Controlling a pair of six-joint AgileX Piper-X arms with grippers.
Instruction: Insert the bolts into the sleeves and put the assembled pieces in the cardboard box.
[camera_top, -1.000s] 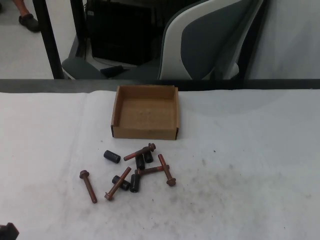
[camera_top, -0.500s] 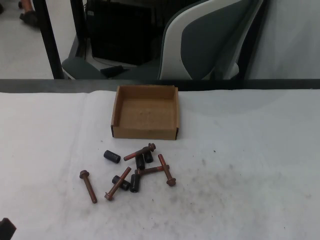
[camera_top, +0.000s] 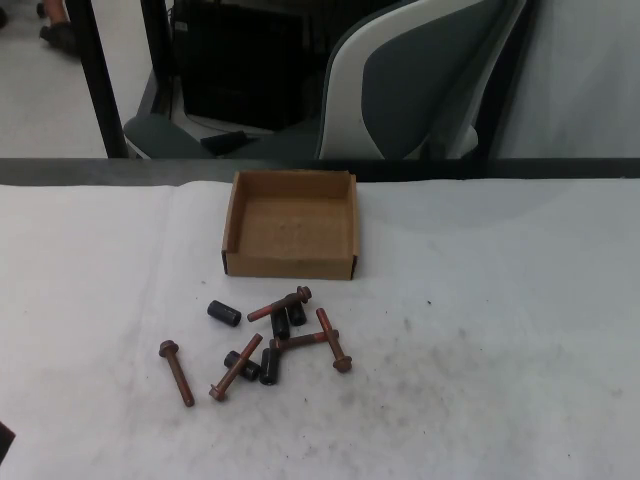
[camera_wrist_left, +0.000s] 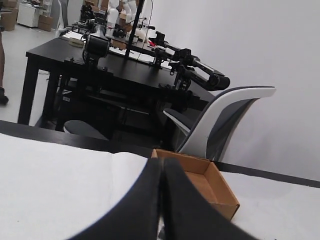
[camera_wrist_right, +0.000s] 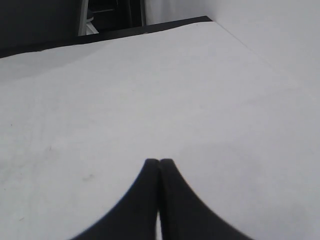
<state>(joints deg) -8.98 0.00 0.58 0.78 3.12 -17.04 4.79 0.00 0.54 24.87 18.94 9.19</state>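
High view shows the bolts (camera_top: 331, 340) and sleeves (camera_top: 280, 322) mixed up on the bench (camera_top: 500, 330), just on the near side of the box (camera_top: 290, 225).

Some bolts lie right across some sleeves. That is where I think things could go wrong. If I grab one bolt, it may bump the others. A sleeve could roll off, or I could pinch two things at once. A bolt picked up by its end could tip and slip out.

One lone bolt (camera_top: 178, 374) lies off to the side of the mix, farther from the box. One lone sleeve (camera_top: 224, 313) lies apart too, nearer the box. I think those two are the safe ones to start with.

My left claw (camera_wrist_left: 161, 200) has its two fingers pressed together, with nothing between them. My right claw (camera_wrist_right: 159, 200) is the same, fingers together and nothing held. If I go down like this I will only push things around, so I must spread my fingers first.

From my left claw the box is out past my fingertips, not touching them. My right claw hangs over bare bench. Neither claw touches a bolt or a sleeve.
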